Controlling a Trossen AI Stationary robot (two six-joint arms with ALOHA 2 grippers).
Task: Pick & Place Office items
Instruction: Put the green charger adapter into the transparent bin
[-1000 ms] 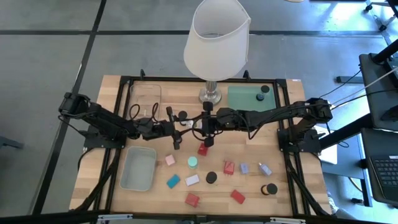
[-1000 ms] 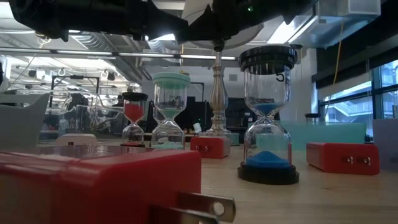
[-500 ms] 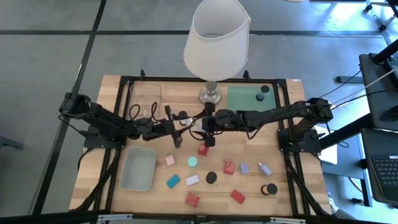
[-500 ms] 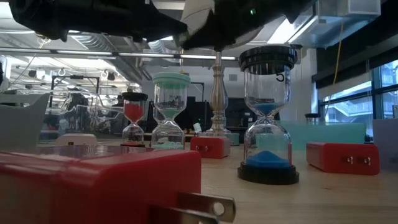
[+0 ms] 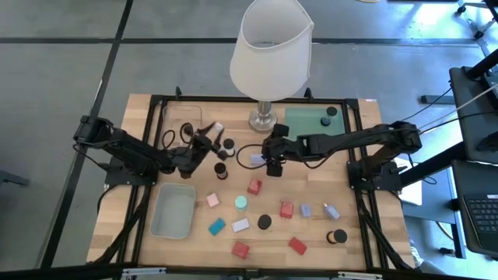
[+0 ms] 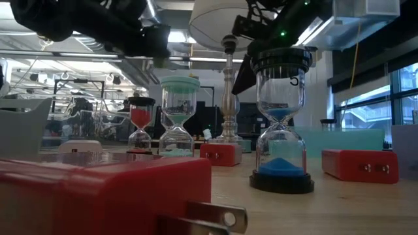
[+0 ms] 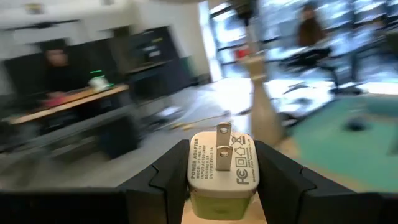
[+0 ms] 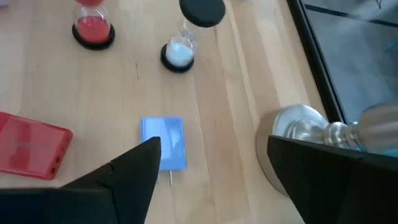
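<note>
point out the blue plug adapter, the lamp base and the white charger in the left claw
blue plug adapter (image 8: 164, 144), right wrist view, flat top face
lamp base (image 8: 297, 144), right wrist view, metal foot
white charger (image 7: 221, 165), left wrist view, labelled face

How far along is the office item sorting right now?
Looks done: two black pieces sit on the green mat. In hand: the left tool grips a white charger; the right tool hangs open above a blue charger. Left: about a dozen scattered pieces on the table.

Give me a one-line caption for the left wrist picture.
Left gripper holds a white plug adapter, prongs up, lamp base beyond.
</note>
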